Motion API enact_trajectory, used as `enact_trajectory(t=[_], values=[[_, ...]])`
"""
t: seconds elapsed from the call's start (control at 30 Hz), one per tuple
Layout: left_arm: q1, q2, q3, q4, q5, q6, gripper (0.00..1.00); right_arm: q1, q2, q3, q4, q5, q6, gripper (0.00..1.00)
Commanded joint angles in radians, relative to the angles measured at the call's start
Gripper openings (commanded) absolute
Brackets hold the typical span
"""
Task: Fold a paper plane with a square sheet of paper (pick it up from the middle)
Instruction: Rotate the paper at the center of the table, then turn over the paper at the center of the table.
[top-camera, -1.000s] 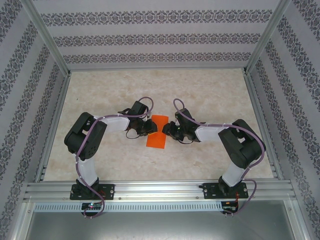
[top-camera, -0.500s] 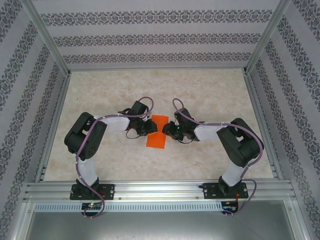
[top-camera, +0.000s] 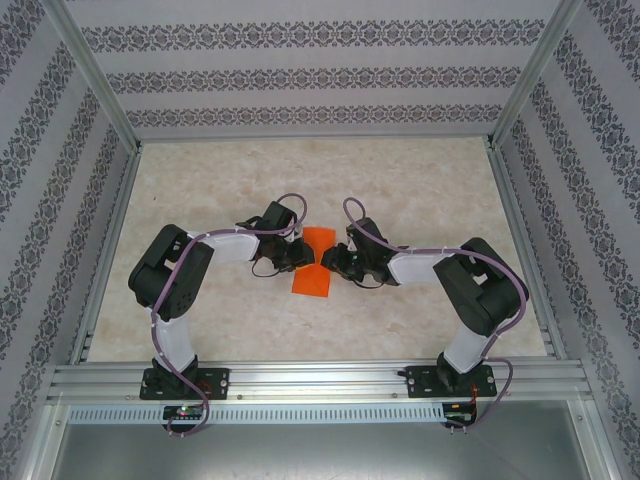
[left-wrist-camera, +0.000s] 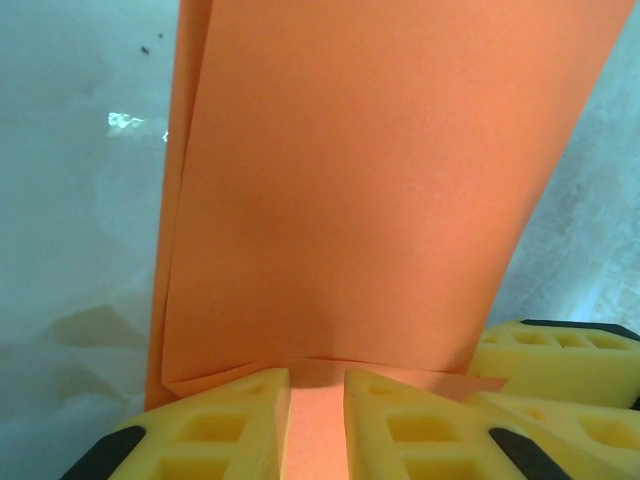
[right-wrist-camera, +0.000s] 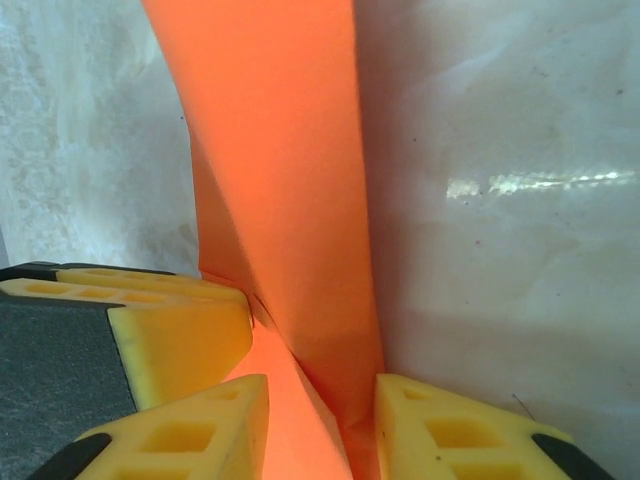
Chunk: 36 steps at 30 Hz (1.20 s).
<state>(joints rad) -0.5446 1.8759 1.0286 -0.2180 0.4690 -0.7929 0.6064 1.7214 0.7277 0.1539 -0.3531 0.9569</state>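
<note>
The paper (top-camera: 314, 270) lies near the middle of the table (top-camera: 420, 180), folded over on itself into a tall, narrow shape, with one hand of mine at each side. In the left wrist view its two layers show along the left edge, not quite lined up, and the paper runs on between my fingers, with a crease right at my fingertips. My left gripper (top-camera: 299, 256) is drawn in to a narrow gap with orange paper in it, pinching the paper's left edge. My right gripper (top-camera: 334, 262) comes in from the opposite side, close enough that both grippers' yellow pads appear together in each wrist view. Its jaws stand somewhat wider, and the paper between them is buckled and twisted, touching the right-hand pad (right-wrist-camera: 450, 430). I cannot tell whether that hand is actually squeezing the paper or only standing around it.
</note>
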Motion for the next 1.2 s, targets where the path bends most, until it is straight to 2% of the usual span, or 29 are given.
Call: enact_trajectory(t=[0.0,0.43,0.63,0.87,1.17], values=[[-0.002,-0.015,0.015,-0.045,-0.03,0.012,0.24,0.001,-0.017,-0.036,0.062,-0.033,0.004,0.35],[0.016,-0.03,-0.011,-0.026,-0.04,-0.014,0.24,0.02,-0.046,-0.091,0.16,-0.068,0.049,0.36],[0.024,-0.028,-0.014,-0.03,-0.041,-0.012,0.24,0.008,-0.077,-0.098,0.155,-0.01,0.046,0.38],[0.025,-0.019,-0.022,-0.03,-0.031,-0.008,0.24,-0.035,-0.032,-0.029,0.146,0.002,0.023,0.39],[0.025,-0.021,-0.023,-0.038,-0.03,-0.003,0.24,-0.057,-0.02,0.041,-0.013,0.161,-0.014,0.4]])
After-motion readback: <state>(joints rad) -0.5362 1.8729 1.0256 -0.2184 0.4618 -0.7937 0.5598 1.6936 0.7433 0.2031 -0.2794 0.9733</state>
